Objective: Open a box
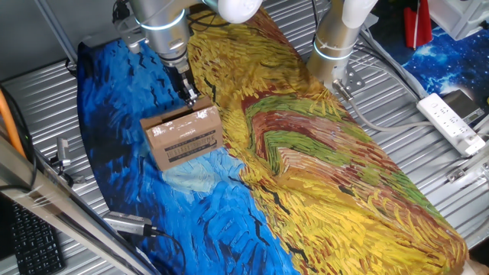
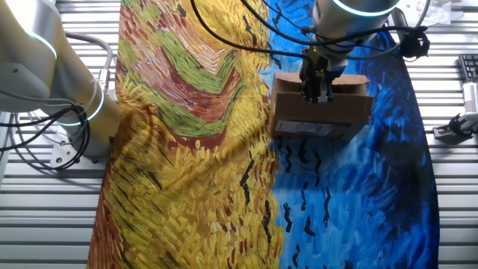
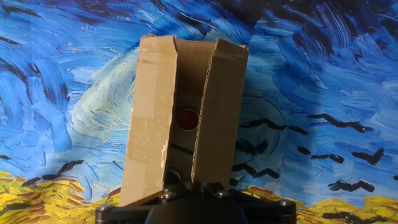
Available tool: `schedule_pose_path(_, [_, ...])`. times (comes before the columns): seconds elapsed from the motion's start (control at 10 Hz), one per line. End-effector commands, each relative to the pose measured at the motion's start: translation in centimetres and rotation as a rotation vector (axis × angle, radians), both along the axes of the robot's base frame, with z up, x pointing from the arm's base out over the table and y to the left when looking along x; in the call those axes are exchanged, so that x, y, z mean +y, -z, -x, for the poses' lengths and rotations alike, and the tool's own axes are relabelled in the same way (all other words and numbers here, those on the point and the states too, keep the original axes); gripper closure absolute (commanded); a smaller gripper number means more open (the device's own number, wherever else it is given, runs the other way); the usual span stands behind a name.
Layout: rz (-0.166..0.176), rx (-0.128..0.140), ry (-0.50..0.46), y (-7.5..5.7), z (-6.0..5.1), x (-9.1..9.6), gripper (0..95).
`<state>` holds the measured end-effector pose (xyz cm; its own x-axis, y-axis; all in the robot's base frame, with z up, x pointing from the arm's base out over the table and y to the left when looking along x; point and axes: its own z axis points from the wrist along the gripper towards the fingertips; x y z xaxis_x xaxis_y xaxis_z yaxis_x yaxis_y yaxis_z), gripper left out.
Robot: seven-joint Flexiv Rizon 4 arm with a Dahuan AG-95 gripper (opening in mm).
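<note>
The box (image 1: 183, 137) is a small brown cardboard carton with a printed label on its side, standing on the painted cloth over the blue part. It also shows in the other fixed view (image 2: 323, 113). My gripper (image 1: 189, 98) comes down from above onto its top far edge (image 2: 315, 91). In the hand view two top flaps (image 3: 152, 112) stand raised with a gap between them, and a small red round thing (image 3: 186, 119) shows inside. The corrugated edge of the right flap (image 3: 217, 112) runs down into my gripper (image 3: 194, 183), whose fingers look closed on it.
A painted cloth (image 1: 321, 176) in blue and yellow covers the table. A second arm's base (image 1: 336, 42) stands at the cloth's far edge, also in the other fixed view (image 2: 67, 97). A white power strip (image 1: 452, 122) lies to the right. Cables run behind the box.
</note>
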<state>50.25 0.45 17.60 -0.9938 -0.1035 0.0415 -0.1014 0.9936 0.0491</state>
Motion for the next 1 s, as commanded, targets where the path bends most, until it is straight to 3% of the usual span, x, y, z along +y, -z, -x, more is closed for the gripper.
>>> schedule_pose_path(0.1, [0.0, 0.0, 0.0, -0.08, 0.04, 0.03, 95.0])
schedule_pose_path(1.0, [0.001, 0.001, 0.003, -0.25, -0.09, 0.13, 95.0])
